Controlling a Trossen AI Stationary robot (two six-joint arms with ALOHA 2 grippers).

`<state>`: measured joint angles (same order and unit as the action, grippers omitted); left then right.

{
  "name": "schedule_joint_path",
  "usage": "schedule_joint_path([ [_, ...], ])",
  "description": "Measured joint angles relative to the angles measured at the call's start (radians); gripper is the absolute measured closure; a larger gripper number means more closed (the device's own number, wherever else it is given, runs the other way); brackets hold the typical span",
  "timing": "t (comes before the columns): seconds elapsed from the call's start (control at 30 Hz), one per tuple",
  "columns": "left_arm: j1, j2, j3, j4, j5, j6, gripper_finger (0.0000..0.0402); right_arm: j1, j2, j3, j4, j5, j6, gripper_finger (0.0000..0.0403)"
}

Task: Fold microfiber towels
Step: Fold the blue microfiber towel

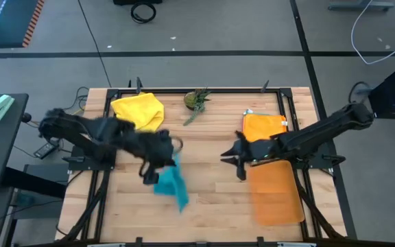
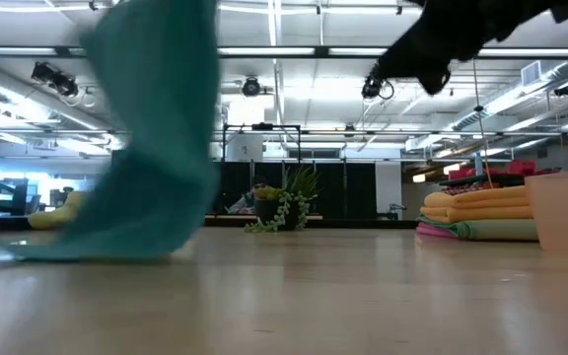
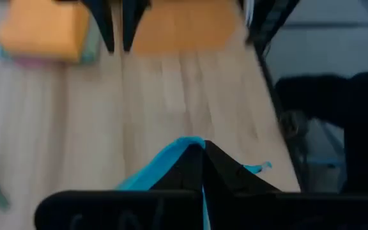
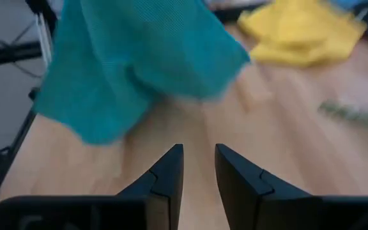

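Note:
A teal towel (image 1: 172, 182) hangs from my left gripper (image 1: 158, 163), which is shut on it above the table's middle left. In the low view the teal towel (image 2: 151, 148) drapes down toward the tabletop. A crumpled yellow towel (image 1: 139, 111) lies at the far left. My right gripper (image 1: 233, 159) hovers right of centre, open, with nothing between its fingers (image 4: 171, 169). It faces the teal towel (image 4: 126, 64). My left gripper pinches the teal towel's upper part (image 3: 174, 152) between its two shut fingers, which slant downward from the table's left side. Edge or fold, one layer or several, I cannot tell. The towel hangs slack below the fingers, and its lower end (image 2: 87, 245) seems to reach the tabletop.
A stack of folded towels (image 1: 262, 125) sits at the far right, with an orange bin (image 1: 276, 195) in front of it along the right side. A small green plant (image 1: 196, 100) stands at the far middle. Bare wood (image 1: 211, 206) lies at the near middle.

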<state>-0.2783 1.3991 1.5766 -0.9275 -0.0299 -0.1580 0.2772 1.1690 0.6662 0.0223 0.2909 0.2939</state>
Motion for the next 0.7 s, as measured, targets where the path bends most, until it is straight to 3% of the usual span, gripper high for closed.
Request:
schedule_joint_path([
  [0.13,0.076,-0.001,0.125,0.003,0.143,0.002,0.0396,-0.006,-0.137,0.0,-0.032,0.078,-0.037,0.0306],
  [0.27,0.011,-0.003,0.104,-0.039,0.221,-0.077,0.0398,-0.006,-0.201,0.0,-0.032,0.083,-0.021,0.0306],
  [0.43,-0.187,0.0,-0.157,-0.033,0.19,-0.222,0.0398,0.018,-0.135,0.0,-0.039,0.067,0.006,0.0306],
  [0.6,-0.317,0.002,-0.491,0.214,0.151,-0.435,0.0397,0.035,0.095,-0.001,-0.005,0.066,-0.037,0.0292],
  [0.7,-0.36,0.002,-0.631,0.382,0.135,-0.55,0.0398,0.023,0.265,-0.002,0.15,-0.04,-0.011,0.0263],
])
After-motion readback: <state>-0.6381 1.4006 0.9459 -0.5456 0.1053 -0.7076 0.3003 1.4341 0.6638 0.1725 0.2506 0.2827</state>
